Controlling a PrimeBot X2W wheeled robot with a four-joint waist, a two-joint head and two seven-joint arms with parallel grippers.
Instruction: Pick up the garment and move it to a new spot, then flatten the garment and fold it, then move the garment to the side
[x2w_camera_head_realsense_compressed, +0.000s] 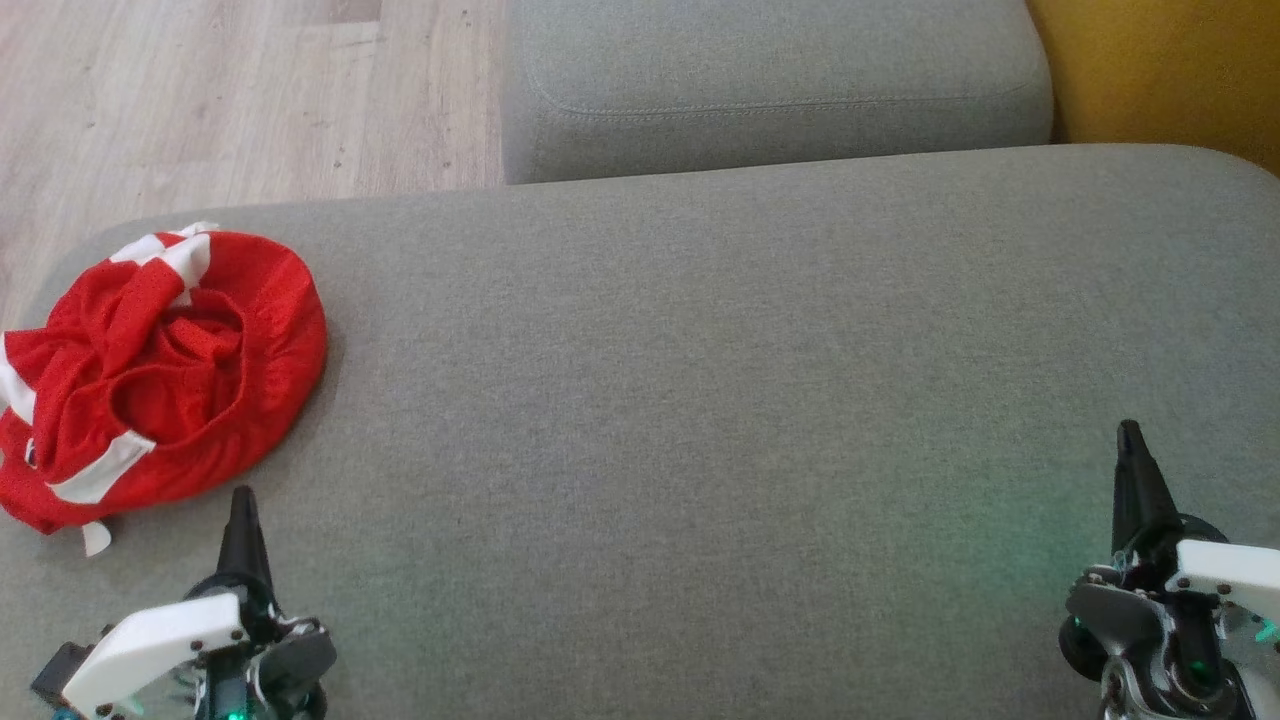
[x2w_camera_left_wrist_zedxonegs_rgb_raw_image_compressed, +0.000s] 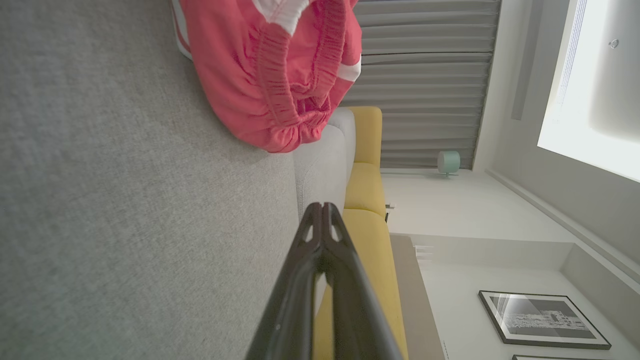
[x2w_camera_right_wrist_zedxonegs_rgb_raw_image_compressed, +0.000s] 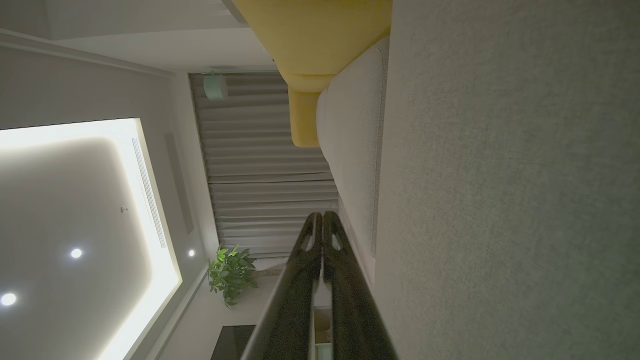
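A crumpled red garment (x2w_camera_head_realsense_compressed: 160, 370) with white stripes lies in a heap at the left end of the grey cushion (x2w_camera_head_realsense_compressed: 700, 400). In the left wrist view the garment (x2w_camera_left_wrist_zedxonegs_rgb_raw_image_compressed: 270, 70) shows its gathered waistband near the top. My left gripper (x2w_camera_head_realsense_compressed: 241, 497) is shut and empty, its tips just below the heap's near edge and apart from it; its fingertips (x2w_camera_left_wrist_zedxonegs_rgb_raw_image_compressed: 322, 210) meet in the wrist view. My right gripper (x2w_camera_head_realsense_compressed: 1130, 432) hovers shut and empty over the cushion's right part, far from the garment; its fingertips (x2w_camera_right_wrist_zedxonegs_rgb_raw_image_compressed: 322, 216) are pressed together.
A second grey cushion (x2w_camera_head_realsense_compressed: 770, 90) stands behind the first. Yellow upholstery (x2w_camera_head_realsense_compressed: 1160, 70) fills the far right corner. Wooden floor (x2w_camera_head_realsense_compressed: 230, 100) lies beyond the cushion's left and rear edges. The cushion's broad middle is bare fabric.
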